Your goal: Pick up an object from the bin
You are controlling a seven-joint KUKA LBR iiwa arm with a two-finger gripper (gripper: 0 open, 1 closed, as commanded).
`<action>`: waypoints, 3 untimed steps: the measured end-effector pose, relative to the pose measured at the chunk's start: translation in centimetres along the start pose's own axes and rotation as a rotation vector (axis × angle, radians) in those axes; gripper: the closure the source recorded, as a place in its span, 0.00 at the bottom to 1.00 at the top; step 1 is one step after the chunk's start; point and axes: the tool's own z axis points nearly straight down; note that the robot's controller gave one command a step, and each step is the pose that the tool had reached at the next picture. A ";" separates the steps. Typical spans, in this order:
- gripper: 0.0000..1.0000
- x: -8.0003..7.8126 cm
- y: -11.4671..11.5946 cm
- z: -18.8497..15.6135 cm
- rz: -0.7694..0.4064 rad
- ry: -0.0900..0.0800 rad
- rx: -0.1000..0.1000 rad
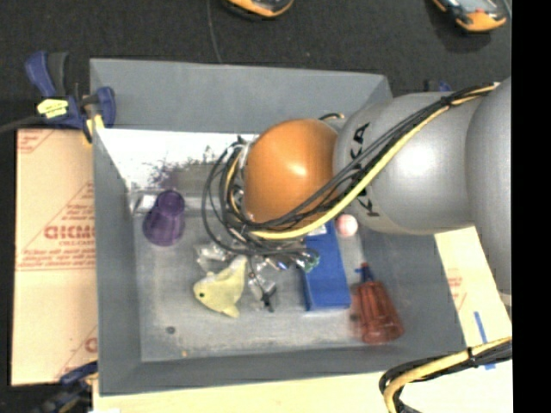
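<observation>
My gripper (261,270) hangs low over the middle of the bin, under the arm's orange cover. Just to its left, and touching or nearly touching it, lies a pale yellow fish-shaped soft toy (221,292) on the bin floor. A blue rectangular block (325,277) lies flat right beside the gripper on its right. A small pink ball (346,225) peeks out behind the block, partly hidden by the arm. Nothing shows between the gripper's tips.
A purple translucent cup (164,217) lies on its side at the left of the bin. A dark red translucent bottle-like thing (374,311) rests by the right wall. The arm and its cables cover the back right of the bin.
</observation>
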 end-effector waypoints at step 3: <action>1.00 -1.7 -4.5 6.5 -0.209 -0.005 0.002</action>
